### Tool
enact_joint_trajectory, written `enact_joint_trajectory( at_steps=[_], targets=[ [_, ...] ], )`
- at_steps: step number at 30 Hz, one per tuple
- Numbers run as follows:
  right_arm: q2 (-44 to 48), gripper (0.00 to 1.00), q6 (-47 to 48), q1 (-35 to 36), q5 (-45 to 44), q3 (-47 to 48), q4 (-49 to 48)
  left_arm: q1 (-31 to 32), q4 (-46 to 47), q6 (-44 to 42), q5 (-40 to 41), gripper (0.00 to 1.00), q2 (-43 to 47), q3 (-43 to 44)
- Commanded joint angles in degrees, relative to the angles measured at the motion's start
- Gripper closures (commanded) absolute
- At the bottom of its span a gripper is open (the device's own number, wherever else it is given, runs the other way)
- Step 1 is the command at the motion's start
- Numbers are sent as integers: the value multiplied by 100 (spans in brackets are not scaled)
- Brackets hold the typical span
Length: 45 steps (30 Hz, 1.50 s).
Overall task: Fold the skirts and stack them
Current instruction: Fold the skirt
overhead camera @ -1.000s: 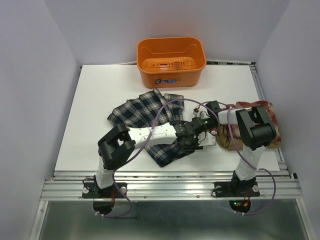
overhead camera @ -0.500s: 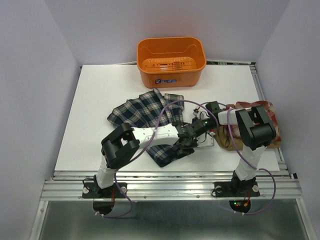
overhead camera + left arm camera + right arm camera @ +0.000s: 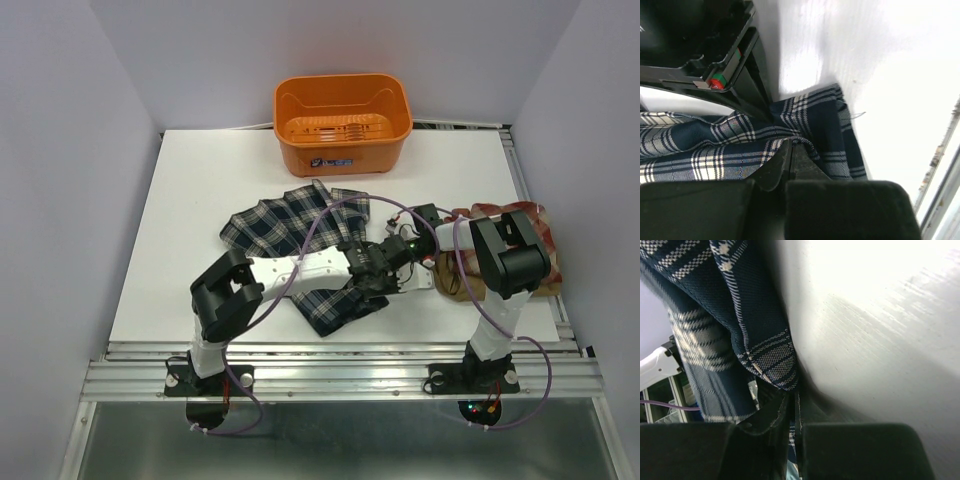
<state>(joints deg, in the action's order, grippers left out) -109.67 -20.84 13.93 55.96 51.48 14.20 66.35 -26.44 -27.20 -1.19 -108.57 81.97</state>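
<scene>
The left pincer [image 3: 791, 150] is pinching a raised fold of the navy plaid skirt [image 3: 825, 125], its two dark fingers pressing together with the cloth's edge caught between the tips. The skirt is spreading away to the pincer's left and bunching just ahead of it, one corner lying on the white tabletop [image 3: 880, 75]. Beyond the tips, up and to the left, a black machine housing [image 3: 690, 45] is looming over the cloth, a small red-and-green part showing on its edge. A metal rail [image 3: 942, 185] is running along off to the pincer's right.
</scene>
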Motion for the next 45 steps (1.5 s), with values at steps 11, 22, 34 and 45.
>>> enact_joint_trajectory(
  at_steps=[11,22,34,45],
  targets=[
    [-28,99,-69,22,2,-191,-338,265,569,189,-566,100,372,38],
    [-64,99,-87,22,2,-244,-356,273,1341,400,-681,100,-41,-278],
    [-116,99,-78,22,-85,-200,-347,274,1782,478,-751,91,-287,-612],
    [209,99,255,22,-472,37,118,221,1317,338,-830,44,1609,-1323]
  ],
)
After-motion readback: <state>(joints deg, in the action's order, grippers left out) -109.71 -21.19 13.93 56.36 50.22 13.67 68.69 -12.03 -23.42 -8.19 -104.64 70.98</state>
